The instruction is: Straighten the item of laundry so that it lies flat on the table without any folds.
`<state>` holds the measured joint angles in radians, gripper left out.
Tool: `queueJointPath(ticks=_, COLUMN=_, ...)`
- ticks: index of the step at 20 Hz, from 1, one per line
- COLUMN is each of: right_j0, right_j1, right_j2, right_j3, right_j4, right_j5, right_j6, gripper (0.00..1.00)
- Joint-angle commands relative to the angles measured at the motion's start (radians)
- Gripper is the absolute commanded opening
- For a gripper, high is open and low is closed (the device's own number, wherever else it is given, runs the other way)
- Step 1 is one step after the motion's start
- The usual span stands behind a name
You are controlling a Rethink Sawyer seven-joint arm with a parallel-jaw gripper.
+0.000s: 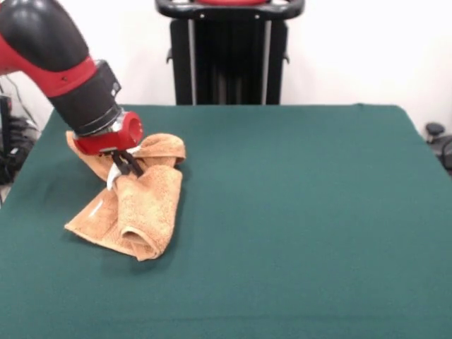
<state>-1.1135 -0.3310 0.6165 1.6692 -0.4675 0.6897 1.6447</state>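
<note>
The orange-tan towel (pixel 138 208) lies rumpled on the left part of the dark green table (pixel 304 212). It is folded over itself in a thick roll towards the front, with a flatter flap at the left. A small white tag (pixel 111 177) shows at its upper left edge. The red and black arm comes in from the upper left. My gripper (pixel 128 167) is down on the towel's upper part, just right of the tag. Its black fingers (pixel 123 162) stand close together, pinched on a fold of the cloth. The towel's far part sits behind the gripper.
The robot's black pedestal (pixel 229 53) stands at the table's far edge. Dark cables and gear (pixel 13 145) sit off the left edge, and a black object (pixel 436 134) sits off the right edge.
</note>
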Motion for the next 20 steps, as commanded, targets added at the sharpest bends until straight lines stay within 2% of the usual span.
queueJointPath(ticks=1, right_j0=0.012, right_j1=0.572, right_j2=0.267, right_j3=0.057, right_j4=-0.148, right_j5=-0.225, right_j6=-0.527, gripper=0.00)
queueJointPath(ticks=5, right_j0=-0.020, right_j1=0.606, right_j2=0.301, right_j3=0.059, right_j4=-0.175, right_j5=-0.211, right_j6=-0.601, gripper=0.00)
queueJointPath(ticks=9, right_j0=-0.046, right_j1=0.657, right_j2=0.326, right_j3=0.045, right_j4=-0.154, right_j5=-0.136, right_j6=-0.685, gripper=0.00)
queueJointPath(ticks=13, right_j0=-0.054, right_j1=0.677, right_j2=0.338, right_j3=0.036, right_j4=-0.141, right_j5=-0.082, right_j6=-0.711, gripper=0.00)
queueJointPath(ticks=14, right_j0=-0.051, right_j1=0.673, right_j2=0.336, right_j3=0.037, right_j4=-0.150, right_j5=-0.093, right_j6=-0.696, gripper=0.00)
queueJointPath(ticks=20, right_j0=0.075, right_j1=0.501, right_j2=0.269, right_j3=0.073, right_j4=-0.254, right_j5=-0.339, right_j6=-0.338, gripper=0.00)
